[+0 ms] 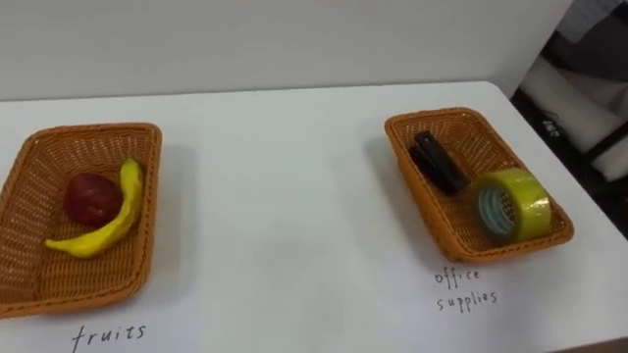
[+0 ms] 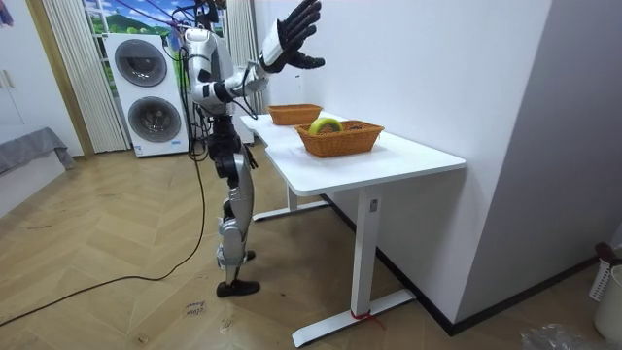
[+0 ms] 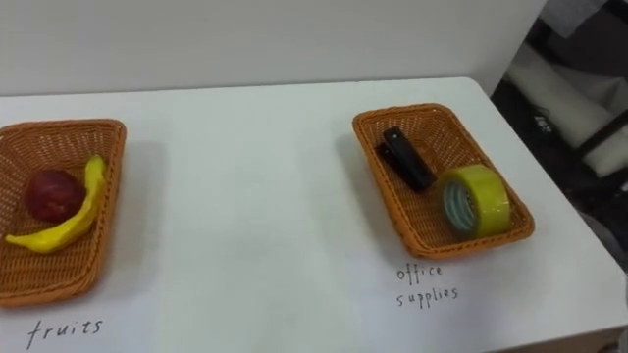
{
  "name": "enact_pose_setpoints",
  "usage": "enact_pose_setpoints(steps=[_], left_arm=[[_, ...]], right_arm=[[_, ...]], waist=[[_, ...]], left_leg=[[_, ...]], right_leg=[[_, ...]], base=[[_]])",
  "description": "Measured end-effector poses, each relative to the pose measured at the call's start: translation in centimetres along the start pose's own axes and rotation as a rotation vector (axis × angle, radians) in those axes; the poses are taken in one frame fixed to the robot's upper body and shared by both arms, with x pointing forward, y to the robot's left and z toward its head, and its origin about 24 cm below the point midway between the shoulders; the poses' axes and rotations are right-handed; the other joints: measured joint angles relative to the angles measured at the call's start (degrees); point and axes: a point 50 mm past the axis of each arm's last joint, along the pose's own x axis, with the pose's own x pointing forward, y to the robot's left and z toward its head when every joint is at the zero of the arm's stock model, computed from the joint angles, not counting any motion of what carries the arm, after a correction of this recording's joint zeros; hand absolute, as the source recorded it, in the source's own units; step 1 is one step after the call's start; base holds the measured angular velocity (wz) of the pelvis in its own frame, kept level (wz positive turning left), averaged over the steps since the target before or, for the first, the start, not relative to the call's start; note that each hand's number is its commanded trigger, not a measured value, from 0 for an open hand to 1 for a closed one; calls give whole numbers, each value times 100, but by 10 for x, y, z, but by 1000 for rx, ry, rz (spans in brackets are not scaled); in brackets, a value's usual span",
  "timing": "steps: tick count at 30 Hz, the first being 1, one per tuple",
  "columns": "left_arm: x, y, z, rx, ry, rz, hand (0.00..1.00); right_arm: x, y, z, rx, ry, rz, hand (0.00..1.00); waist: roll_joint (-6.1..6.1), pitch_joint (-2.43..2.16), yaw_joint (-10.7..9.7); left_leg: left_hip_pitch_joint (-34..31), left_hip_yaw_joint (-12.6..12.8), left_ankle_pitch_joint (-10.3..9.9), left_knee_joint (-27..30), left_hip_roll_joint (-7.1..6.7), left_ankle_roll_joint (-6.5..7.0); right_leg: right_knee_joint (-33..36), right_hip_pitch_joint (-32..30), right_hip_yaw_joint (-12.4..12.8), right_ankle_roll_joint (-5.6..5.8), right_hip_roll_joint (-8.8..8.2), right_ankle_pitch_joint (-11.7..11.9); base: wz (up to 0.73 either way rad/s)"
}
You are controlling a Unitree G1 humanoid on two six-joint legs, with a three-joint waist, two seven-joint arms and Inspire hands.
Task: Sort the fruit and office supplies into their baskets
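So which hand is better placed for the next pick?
Right, probably: the right hand is raised open by the table. But banana and apple lie in the fruits basket, stapler and tape in the office basket, so nothing seems left to pick.

Bright, even indoor light is falling across the flat white surface (image 1: 294, 245). Faint, soft-edged shadows are lying beside the left rectangular orange wicker basket (image 1: 93, 130) and the right rectangular orange wicker basket (image 1: 442, 115). In the room view, a dim shadow is darkening the brown wooden floor (image 2: 146, 233) beneath the surface.
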Motion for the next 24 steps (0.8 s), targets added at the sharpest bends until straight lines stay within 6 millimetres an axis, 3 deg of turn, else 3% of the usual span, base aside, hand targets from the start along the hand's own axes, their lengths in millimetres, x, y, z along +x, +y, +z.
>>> enact_pose_setpoints(steps=[7,12,15,17,18,19,20,23,24], left_arm=[[0,-2,1,-38,11,1,0],[-1,0,3,-71,-1,25,0],[-1,0,3,-112,10,28,0],[-1,-3,1,-117,16,20,0],[-2,-4,0,-126,21,18,0],[-3,-6,-1,-145,34,8,0],[-3,-8,-3,-157,43,1,0],[-4,-8,-12,-140,81,-9,0],[-4,-8,-14,-136,88,-9,0]], right_arm=[[-23,-13,-41,47,224,-131,0],[-61,-24,-94,56,541,-212,0],[-100,-34,-137,14,817,-248,0],[-142,-46,-172,-61,1042,-221,0],[-153,-49,-179,-77,1094,-212,0],[-178,-59,-192,-114,1208,-190,0],[-203,-67,-201,-164,1318,-135,0],[-252,-82,-209,-258,1530,37,0],[-259,-85,-210,-264,1558,62,0]], waist=[[185,-20,-9],[218,-35,-39],[277,-51,-72],[290,-60,-121],[307,-68,-123],[338,-85,-125],[340,-82,-109],[343,-79,-18],[338,-77,-14]], left_leg=[[24,88,-16,-8,-12,17],[4,86,-32,-20,-10,15],[2,78,-51,-22,-13,21],[-3,11,-56,-18,-34,26],[-3,0,-58,-18,-36,29],[11,-22,-66,-17,-40,36],[58,-35,-79,-17,-41,34],[107,-32,-122,9,-33,10],[110,-34,-127,11,-32,8]], right_leg=[[-79,-11,83,0,-4,-3],[-86,-12,80,5,-3,-21],[-88,18,72,10,-9,-30],[-84,45,17,26,-28,-40],[-83,47,20,30,-30,-43],[-86,68,7,36,-38,-57],[-82,115,30,32,-45,-96],[-77,159,10,3,-31,-143],[-77,160,1,2,-32,-154]], base=[[-5],[1],[2],[13],[8],[6],[6],[-4],[0]])
